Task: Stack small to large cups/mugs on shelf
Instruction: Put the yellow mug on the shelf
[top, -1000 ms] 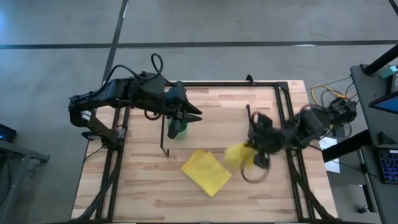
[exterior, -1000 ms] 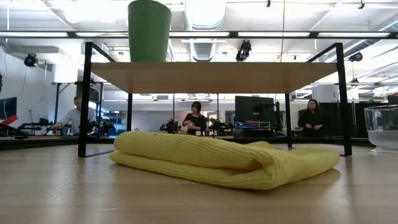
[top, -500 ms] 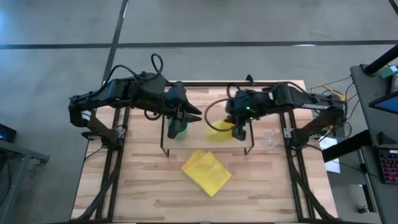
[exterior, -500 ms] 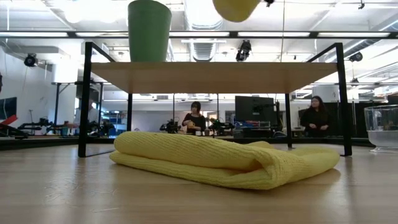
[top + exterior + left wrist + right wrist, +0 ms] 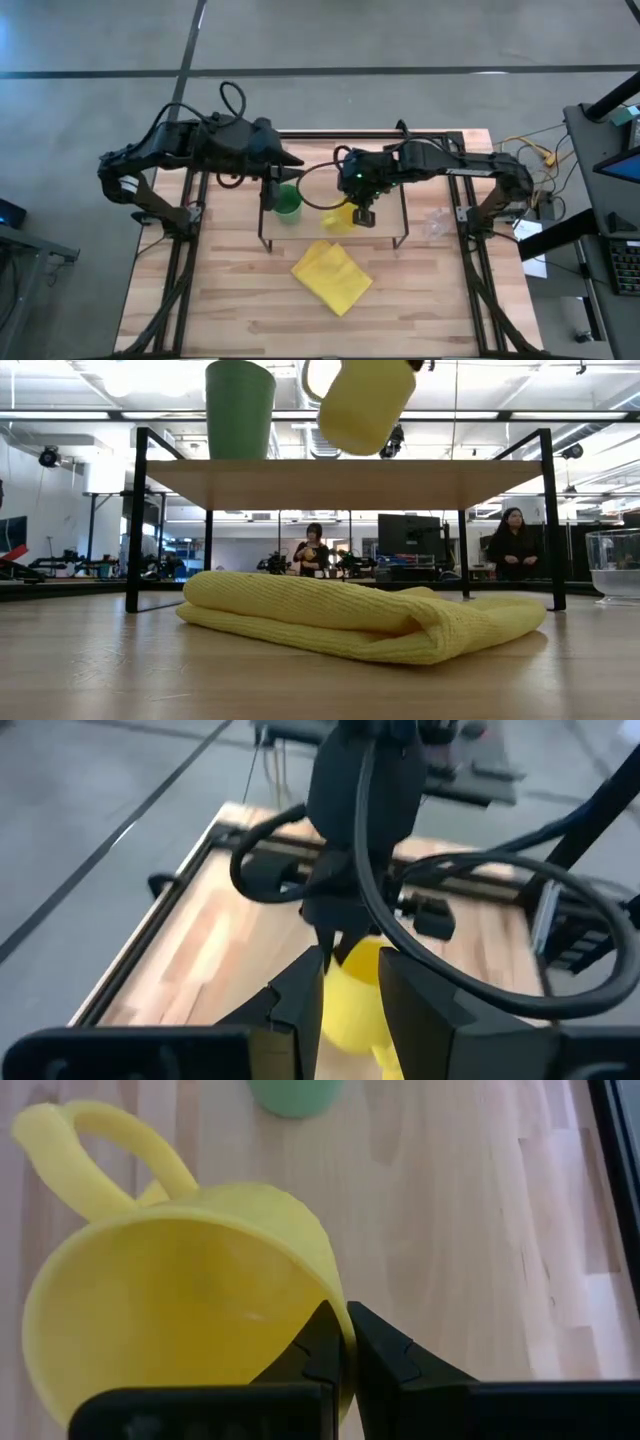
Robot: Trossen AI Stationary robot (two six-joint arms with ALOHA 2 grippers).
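Observation:
The green cup (image 5: 288, 200) stands upright on the shelf's light wood top (image 5: 345, 482), near its left end, and also shows in the low view (image 5: 240, 408). My right gripper (image 5: 362, 214) is shut on the yellow mug (image 5: 340, 218), held above the shelf to the right of the green cup. My left gripper (image 5: 297, 163) is open and empty, just beyond the green cup toward the table's far edge. The clear glass cup (image 5: 435, 225) stands on the table to the right of the shelf and shows in the low view (image 5: 615, 565). My right gripper pinches the mug's wall at the rim (image 5: 325, 1315), on the side opposite the handle (image 5: 100, 1150), one finger inside the mug and one outside. The fingers come from above. The mug (image 5: 362, 402) hangs tilted, clear of the shelf top.
A folded yellow cloth (image 5: 332, 275) lies on the table in front of the shelf. The shelf's thin black legs (image 5: 262, 238) stand at its corners. People sit and stand in the room beyond the table.
My right gripper has carried the yellow mug from the table's right side toward the left, over the shelf, then down closer to the shelf top beside the green cup. My left gripper has drawn back from the green cup toward the far edge; the cup stays on the shelf.

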